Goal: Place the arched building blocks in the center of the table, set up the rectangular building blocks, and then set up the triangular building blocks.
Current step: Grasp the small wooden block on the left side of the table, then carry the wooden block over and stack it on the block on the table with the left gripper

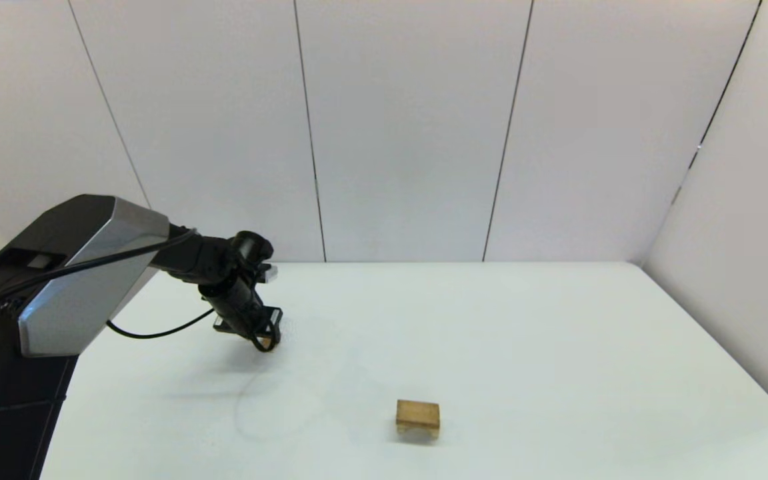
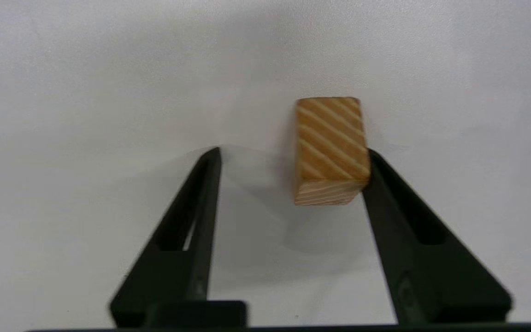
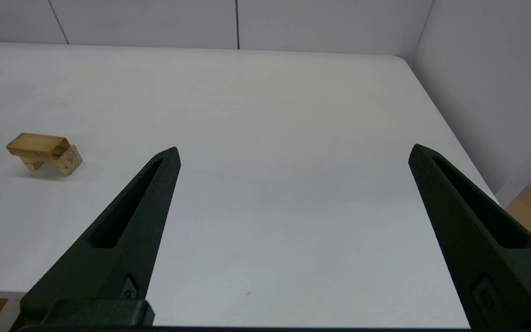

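Note:
A small wooden block with striped grain, which I take for the triangular block (image 2: 331, 147), lies on the white table (image 1: 524, 333) between the fingers of my left gripper (image 2: 293, 151). That gripper is open; one finger (image 2: 385, 193) touches the block's side and the other stands apart. In the head view the left gripper (image 1: 267, 340) points down at the table's left part and partly hides that block. Near the table's middle front, the rectangular block (image 3: 37, 143) rests on the arched block (image 3: 68, 161), seen as one small stack (image 1: 417, 419). My right gripper (image 3: 294, 148) hovers open and empty, far from both.
Grey wall panels close off the table at the back and on the right. The table's right edge (image 3: 450, 133) drops to a wooden floor. The left arm's grey housing (image 1: 71, 280) fills the left of the head view.

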You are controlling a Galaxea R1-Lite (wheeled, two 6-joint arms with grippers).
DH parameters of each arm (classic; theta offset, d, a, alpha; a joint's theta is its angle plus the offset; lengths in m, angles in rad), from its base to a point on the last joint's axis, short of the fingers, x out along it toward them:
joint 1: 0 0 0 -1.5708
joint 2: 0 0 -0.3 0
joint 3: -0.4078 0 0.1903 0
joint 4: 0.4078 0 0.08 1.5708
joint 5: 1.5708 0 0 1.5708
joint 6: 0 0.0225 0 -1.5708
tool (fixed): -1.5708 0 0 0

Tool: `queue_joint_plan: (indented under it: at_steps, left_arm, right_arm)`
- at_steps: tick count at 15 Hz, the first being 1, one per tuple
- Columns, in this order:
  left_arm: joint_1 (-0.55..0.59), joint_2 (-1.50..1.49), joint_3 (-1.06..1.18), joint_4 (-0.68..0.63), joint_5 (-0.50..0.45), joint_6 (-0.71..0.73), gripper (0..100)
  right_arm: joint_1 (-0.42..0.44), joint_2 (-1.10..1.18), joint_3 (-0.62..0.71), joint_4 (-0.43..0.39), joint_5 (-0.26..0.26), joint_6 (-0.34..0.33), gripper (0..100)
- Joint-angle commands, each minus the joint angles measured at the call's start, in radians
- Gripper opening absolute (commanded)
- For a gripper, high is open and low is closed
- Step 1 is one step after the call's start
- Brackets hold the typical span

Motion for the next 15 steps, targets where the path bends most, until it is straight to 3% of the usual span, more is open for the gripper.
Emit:
queue_joint_plan:
  at_steps: [1,11,15]
  left_arm:
    - [0.000,-0.003,0.000,0.003,0.000,-0.002,0]
    - [-0.009,-0.175,0.113,0.002,-0.012,0.000,0]
    - [-0.068,-0.313,0.198,0.002,-0.067,0.009,0]
  right_arm:
    - [0.001,-0.002,0.000,0.001,0.001,-0.001,100]
    - [0.001,-0.002,0.000,0.001,0.001,-0.001,100]
    - [0.001,-0.002,0.000,0.001,0.001,-0.001,100]
